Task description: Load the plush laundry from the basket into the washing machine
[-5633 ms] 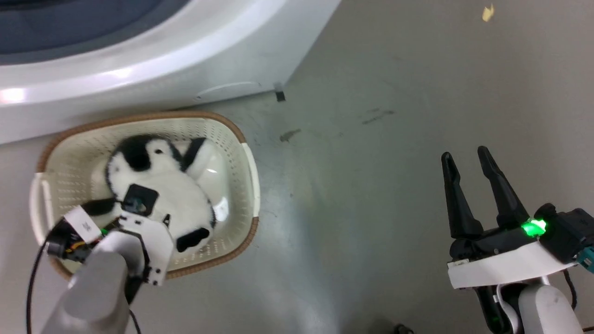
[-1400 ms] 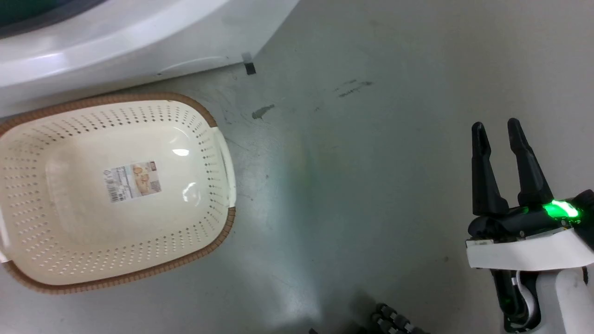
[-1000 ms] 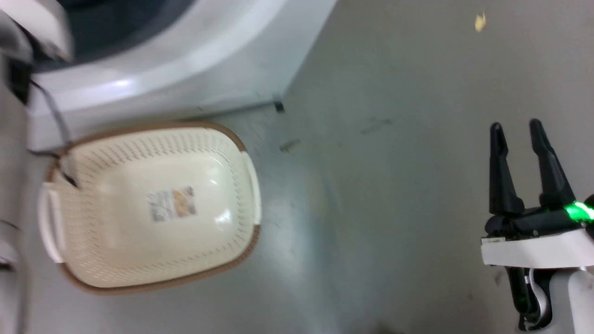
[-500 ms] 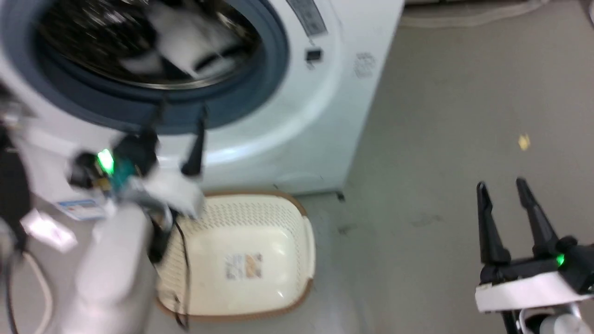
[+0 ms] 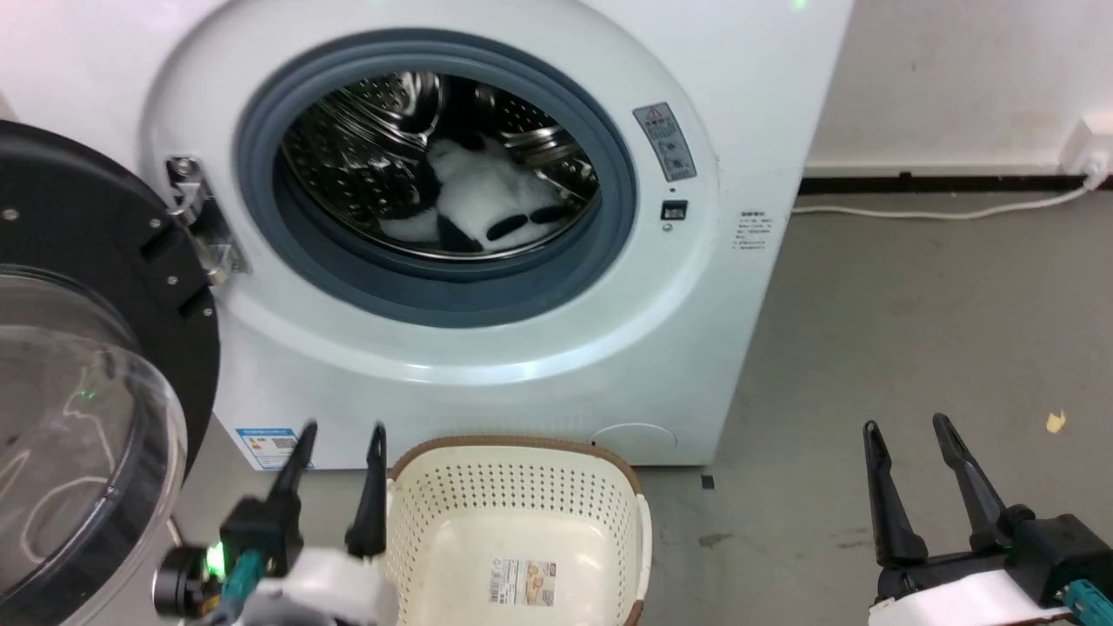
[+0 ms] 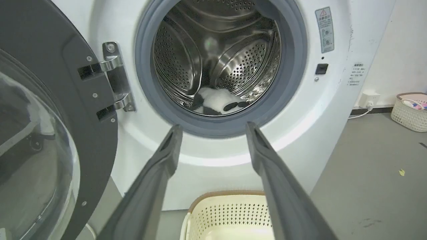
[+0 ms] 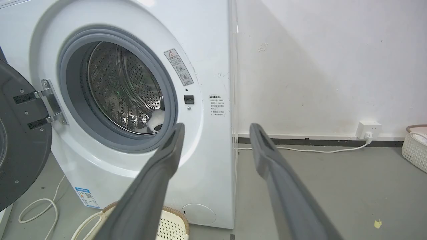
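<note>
The plush laundry (image 5: 487, 196) lies at six o'clock inside the washing machine (image 5: 522, 365). It looks light and squashy; pinch its belly. The left gripper (image 5: 343, 428) and right gripper (image 5: 905, 423) gape empty.

Head looks down, wrists level — all share the washing machine (image 5: 522, 369).

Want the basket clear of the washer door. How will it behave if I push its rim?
Probably light: the basket is perforated plastic with only a label inside, so it should slide readily on the smooth floor. Pushed high up, it might tilt instead.
</note>
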